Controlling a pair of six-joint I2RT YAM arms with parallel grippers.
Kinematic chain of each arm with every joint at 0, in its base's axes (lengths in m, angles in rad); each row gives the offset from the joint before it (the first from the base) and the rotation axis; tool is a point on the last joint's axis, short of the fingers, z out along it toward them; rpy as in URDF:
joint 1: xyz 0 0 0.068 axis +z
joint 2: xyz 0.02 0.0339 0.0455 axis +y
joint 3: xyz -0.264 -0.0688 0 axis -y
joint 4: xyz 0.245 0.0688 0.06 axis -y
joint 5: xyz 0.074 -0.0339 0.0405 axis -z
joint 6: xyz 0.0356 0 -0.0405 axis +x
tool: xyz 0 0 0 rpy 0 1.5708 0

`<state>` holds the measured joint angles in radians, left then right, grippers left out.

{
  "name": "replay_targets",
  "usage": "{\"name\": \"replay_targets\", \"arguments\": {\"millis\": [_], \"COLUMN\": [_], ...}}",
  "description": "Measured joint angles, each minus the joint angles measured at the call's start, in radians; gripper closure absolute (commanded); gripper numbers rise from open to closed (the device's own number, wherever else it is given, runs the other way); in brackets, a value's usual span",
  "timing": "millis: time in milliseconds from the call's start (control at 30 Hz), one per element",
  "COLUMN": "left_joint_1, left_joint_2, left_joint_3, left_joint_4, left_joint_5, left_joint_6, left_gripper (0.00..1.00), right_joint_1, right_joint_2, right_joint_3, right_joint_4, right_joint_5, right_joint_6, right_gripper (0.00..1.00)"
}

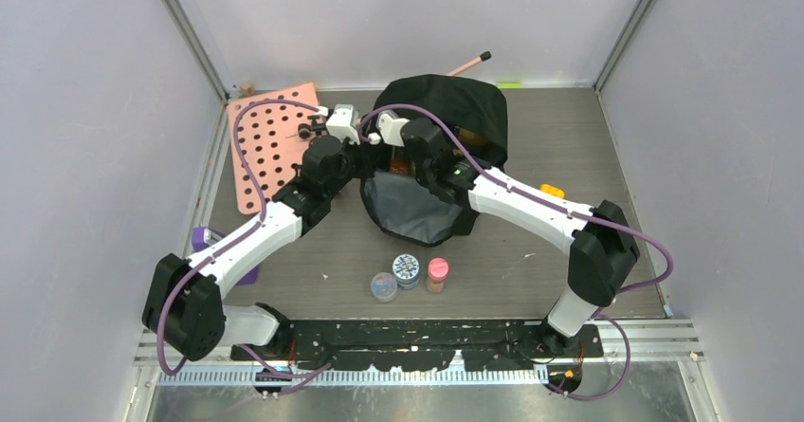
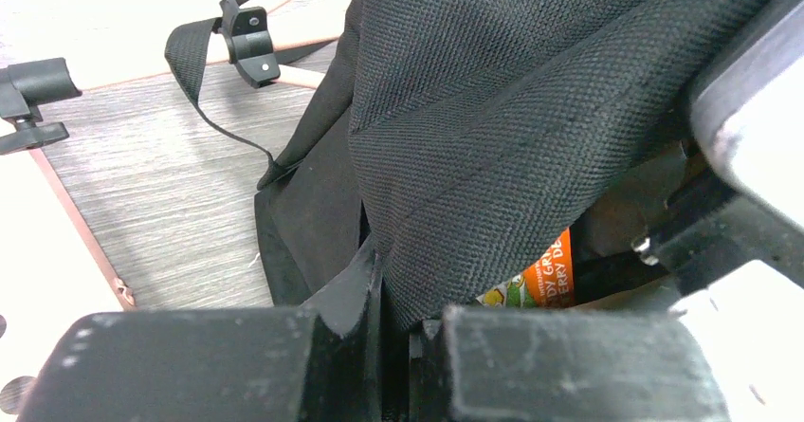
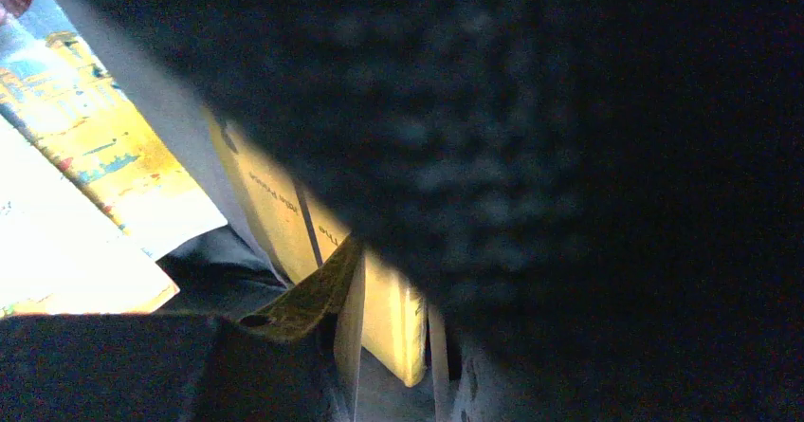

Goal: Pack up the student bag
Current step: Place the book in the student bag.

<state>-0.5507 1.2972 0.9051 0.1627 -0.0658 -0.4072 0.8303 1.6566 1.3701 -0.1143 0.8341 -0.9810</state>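
On table, loading step: left gripper clamps student bag flap open; right gripper inside, jaw state indeterminate. Next: withdraw without snagging.

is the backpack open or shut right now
Open: the student bag has its grey-lined flap spread toward the arms, the left gripper, jaws shut, pinches its fabric edge, and an orange packet shows inside.

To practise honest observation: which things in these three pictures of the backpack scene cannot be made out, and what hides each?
Right gripper: open or shut unclear; right wrist view is dark, top view has its wrist above it.
Student bag contents: its own blurred black fabric fills most of the right wrist view.
Orange packet: left wrist view, bag fabric covers most of its print.
Purple object: top view, left arm overlaps it.
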Motion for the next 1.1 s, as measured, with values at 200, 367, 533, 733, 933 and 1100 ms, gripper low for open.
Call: {"name": "replay_targets", "arguments": {"millis": [200,367,533,733,933,1100], "left_joint_1": [-0.001,-0.001,0.001,0.002,0.000,-0.005], "left_joint_2": [-0.002,-0.002,-0.002,-0.002,-0.019,-0.051], "left_joint_3": [0.000,0.000,0.000,-0.001,-0.001,0.000], "left_joint_4": [-0.007,-0.011,-0.011,-0.011,-0.050,-0.115], "left_joint_5": [0.002,0.011,0.037,0.053,0.024,-0.009], "left_joint_6": [-0.003,-0.004,-0.004,-0.006,-0.037,-0.082], "left_gripper": [1.00,1.00,1.00,1.00,1.00,1.00], "right_joint_1": [-0.004,-0.014,-0.033,-0.069,-0.073,-0.064], "right_joint_2": [0.005,0.005,0.005,0.014,0.010,-0.061], "right_joint_3": [0.000,0.000,-0.018,-0.024,-0.100,-0.144], "right_joint_4": [0.039,0.048,0.129,0.178,0.262,0.211], "right_joint_5": [0.000,-0.048,-0.124,-0.230,-0.267,-0.279], "right_joint_6": [-0.037,-0.047,-0.103,-0.113,-0.077,0.016], "right_gripper": [0.98,1.00,0.99,0.91,0.64,0.47]}}
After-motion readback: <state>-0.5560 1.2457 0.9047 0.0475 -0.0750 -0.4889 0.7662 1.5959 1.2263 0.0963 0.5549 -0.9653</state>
